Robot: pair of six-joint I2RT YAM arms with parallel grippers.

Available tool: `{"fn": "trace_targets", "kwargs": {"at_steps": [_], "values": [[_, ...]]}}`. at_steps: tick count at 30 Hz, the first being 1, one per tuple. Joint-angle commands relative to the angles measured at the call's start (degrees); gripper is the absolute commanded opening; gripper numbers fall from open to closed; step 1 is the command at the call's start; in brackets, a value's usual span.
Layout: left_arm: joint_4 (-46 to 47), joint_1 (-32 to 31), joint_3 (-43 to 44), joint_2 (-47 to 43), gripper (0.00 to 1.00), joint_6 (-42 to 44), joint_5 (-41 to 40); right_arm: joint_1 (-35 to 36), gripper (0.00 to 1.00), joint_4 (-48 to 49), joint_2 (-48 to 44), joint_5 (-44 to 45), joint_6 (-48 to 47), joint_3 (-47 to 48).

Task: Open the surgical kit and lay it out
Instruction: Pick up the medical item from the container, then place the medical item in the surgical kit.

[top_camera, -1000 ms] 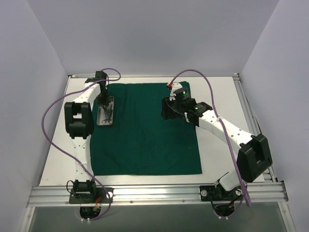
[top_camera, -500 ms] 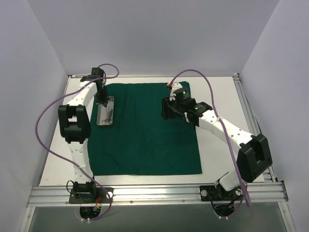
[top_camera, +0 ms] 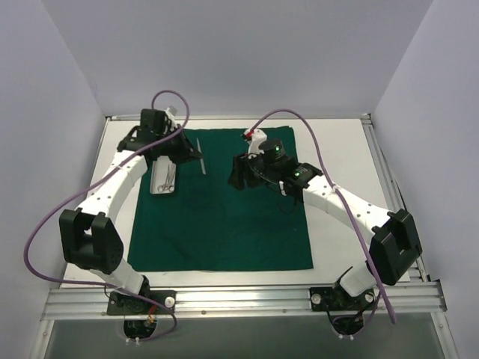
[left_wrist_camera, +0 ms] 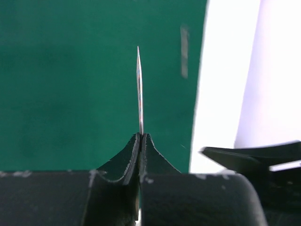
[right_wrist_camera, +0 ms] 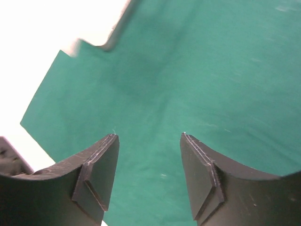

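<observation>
The dark green cloth lies spread flat on the table. Near its left edge sits the small steel tray, holding ring-handled instruments. My left gripper is shut on one thin steel instrument, held just right of the tray above the cloth. In the left wrist view the instrument sticks straight out from the closed left gripper over the cloth. My right gripper hovers open over the cloth's middle. In the right wrist view the right gripper has only cloth between its fingers.
White table borders the cloth on all sides, with grey walls close on the left, back and right. A metal rail runs along the near edge. Purple cables loop above both arms.
My left gripper closed on an instrument in the tray, lifted it and swung right over the cloth. The right gripper shifted left and opened slightly wider.
</observation>
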Motion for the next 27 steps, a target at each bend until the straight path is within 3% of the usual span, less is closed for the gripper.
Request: {"fn": "trace_targets", "kwargs": {"at_steps": [1, 6, 16, 27], "values": [[7.3, -6.5, -2.6, -3.7, 0.02, -8.6, 3.3, 2.6, 0.57, 5.7, -2.3, -3.9, 1.0, 0.3], [12.9, -9.7, -7.6, -6.8, 0.02, -15.0, 2.3, 6.5, 0.59, 7.7, -2.4, -1.8, 1.0, 0.0], [15.1, -11.4, -9.3, -7.4, 0.02, -16.9, 4.2, 7.2, 0.59, 8.9, -0.9, 2.3, 2.9, 0.6], [15.7, -12.3, -11.6, -9.4, 0.02, -16.9, 4.5, 7.2, 0.40, 9.7, 2.8, 4.9, 3.9, 3.3]]}}
